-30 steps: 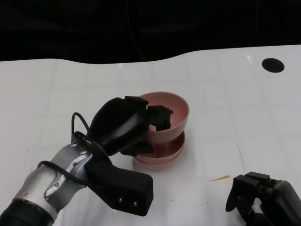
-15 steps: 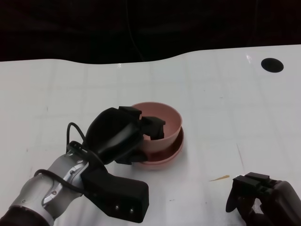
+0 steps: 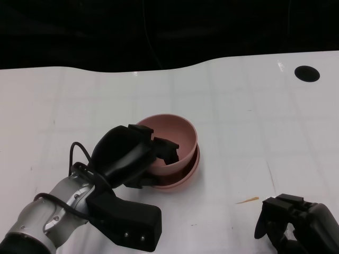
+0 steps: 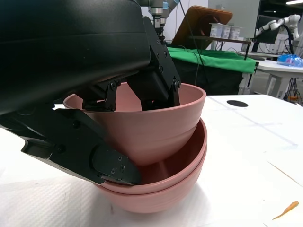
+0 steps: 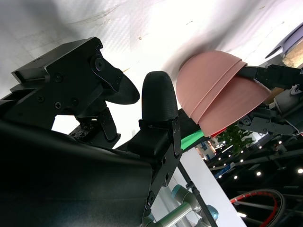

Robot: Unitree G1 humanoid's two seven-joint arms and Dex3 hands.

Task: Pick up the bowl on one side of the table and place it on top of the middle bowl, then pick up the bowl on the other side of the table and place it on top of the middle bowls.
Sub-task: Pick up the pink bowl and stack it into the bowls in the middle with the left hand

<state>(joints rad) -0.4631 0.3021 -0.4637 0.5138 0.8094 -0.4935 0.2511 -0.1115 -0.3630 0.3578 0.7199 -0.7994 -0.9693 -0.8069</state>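
Note:
My left hand (image 3: 130,153) grips a pink bowl (image 3: 175,132) by its near rim, with fingers (image 4: 156,80) inside and the thumb on the outer wall. The bowl sits tilted inside a stack of two pink bowls (image 3: 189,170) at the middle of the table. The left wrist view shows the held bowl (image 4: 151,127) nested in the lower bowls (image 4: 165,189), its rim well above theirs. My right hand (image 3: 296,222) rests at the near right edge of the table and holds nothing. The right wrist view shows the stacked bowls (image 5: 218,90) from the side.
A thin orange sliver (image 3: 247,200) lies on the white table (image 3: 254,132) just left of my right hand. A round black hole (image 3: 307,73) marks the table's far right corner. Beyond the curved far edge it is dark.
My left hand has come down and toward me with the bowl, which has sunk from above the stack into it. The right hand has not moved.

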